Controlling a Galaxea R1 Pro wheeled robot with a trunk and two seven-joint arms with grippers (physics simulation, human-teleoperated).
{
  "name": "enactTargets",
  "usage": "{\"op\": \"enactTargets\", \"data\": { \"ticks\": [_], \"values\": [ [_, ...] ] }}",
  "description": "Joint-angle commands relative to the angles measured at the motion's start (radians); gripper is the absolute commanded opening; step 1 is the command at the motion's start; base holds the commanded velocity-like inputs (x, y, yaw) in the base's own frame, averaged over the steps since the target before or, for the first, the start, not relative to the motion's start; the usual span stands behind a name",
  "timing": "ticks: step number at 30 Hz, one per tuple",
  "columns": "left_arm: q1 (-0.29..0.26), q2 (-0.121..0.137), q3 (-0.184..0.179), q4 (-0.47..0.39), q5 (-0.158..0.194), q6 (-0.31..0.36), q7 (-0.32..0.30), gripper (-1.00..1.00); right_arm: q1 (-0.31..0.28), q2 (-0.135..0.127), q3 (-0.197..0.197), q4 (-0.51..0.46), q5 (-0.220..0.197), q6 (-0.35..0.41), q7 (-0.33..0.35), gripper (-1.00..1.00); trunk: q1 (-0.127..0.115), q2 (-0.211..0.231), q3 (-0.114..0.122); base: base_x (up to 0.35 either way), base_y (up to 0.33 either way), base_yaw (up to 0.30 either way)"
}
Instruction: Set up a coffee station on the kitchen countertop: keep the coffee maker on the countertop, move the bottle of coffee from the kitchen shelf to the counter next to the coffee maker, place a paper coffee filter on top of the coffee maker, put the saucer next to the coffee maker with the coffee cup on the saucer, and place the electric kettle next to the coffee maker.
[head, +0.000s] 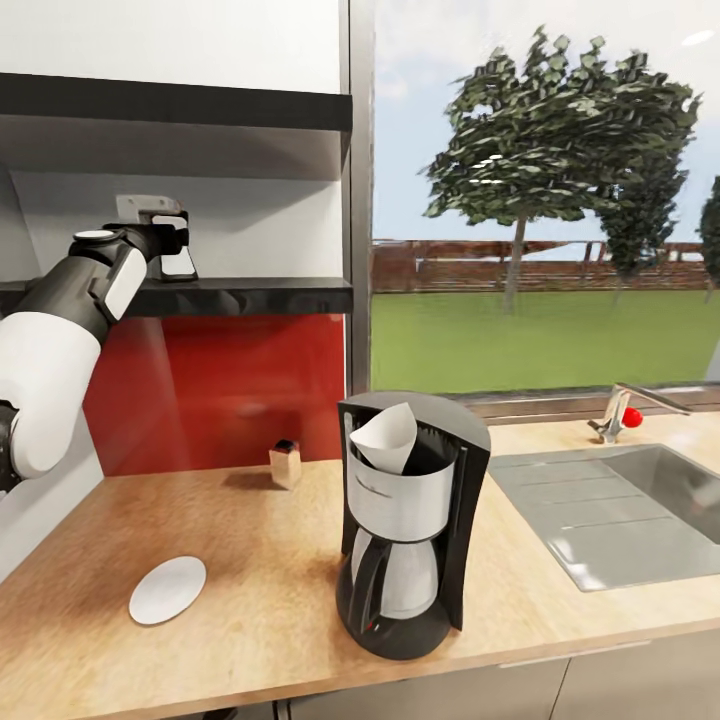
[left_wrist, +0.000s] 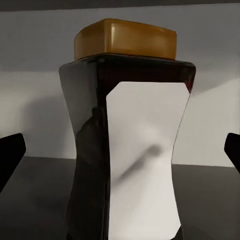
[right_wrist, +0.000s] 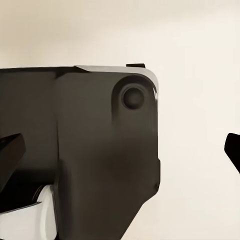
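Your left tool (head: 178, 247) gapes wide round the yellow-capped, white-labelled coffee jar (left_wrist: 131, 145) on the glossy black shelf (head: 250, 296), 10 o'clock of the black-and-silver coffee maker (head: 410, 520): close, lift, bring it to the counter. Right tool (right_wrist: 120, 150) wide apart, holding nothing.

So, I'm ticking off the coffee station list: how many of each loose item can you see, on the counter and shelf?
Coffee maker: 1
Paper coffee filter: 1
Saucer: 1
Bottle of coffee: 1
Small tan box: 1
Total: 5
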Motion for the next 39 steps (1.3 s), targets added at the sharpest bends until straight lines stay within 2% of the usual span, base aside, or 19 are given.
{"op": "enactTargets", "data": {
  "ticks": [1, 13, 22, 39],
  "values": [
    [0.000, 0.002, -0.008, -0.002, 0.011, 0.005, 0.008, 1.00, 0.000, 0.000, -0.002, 0.001, -0.001, -0.004, 0.000, 1.00, 0.000, -0.001, 0.000, 0.029, 0.000, 0.000],
    [0.003, 0.002, -0.009, 0.005, 0.012, 0.003, 0.008, 1.00, 0.000, 0.001, -0.002, 0.001, -0.001, -0.004, 0.000, 1.00, 0.000, -0.001, 0.000, 0.071, 0.000, 0.000],
    [0.041, 0.002, -0.008, -0.003, 0.012, 0.003, 0.008, 1.00, 0.000, 0.000, -0.002, 0.001, -0.001, -0.004, 0.000, 1.00, 0.000, -0.001, 0.000, 0.042, 0.000, 0.000],
    [0.043, 0.002, -0.008, -0.006, 0.012, 0.003, 0.007, 1.00, 0.000, -0.001, -0.002, 0.001, -0.001, -0.004, -0.002, 1.00, 0.000, -0.001, 0.000, 0.038, 0.000, 0.000]
  ]
}}
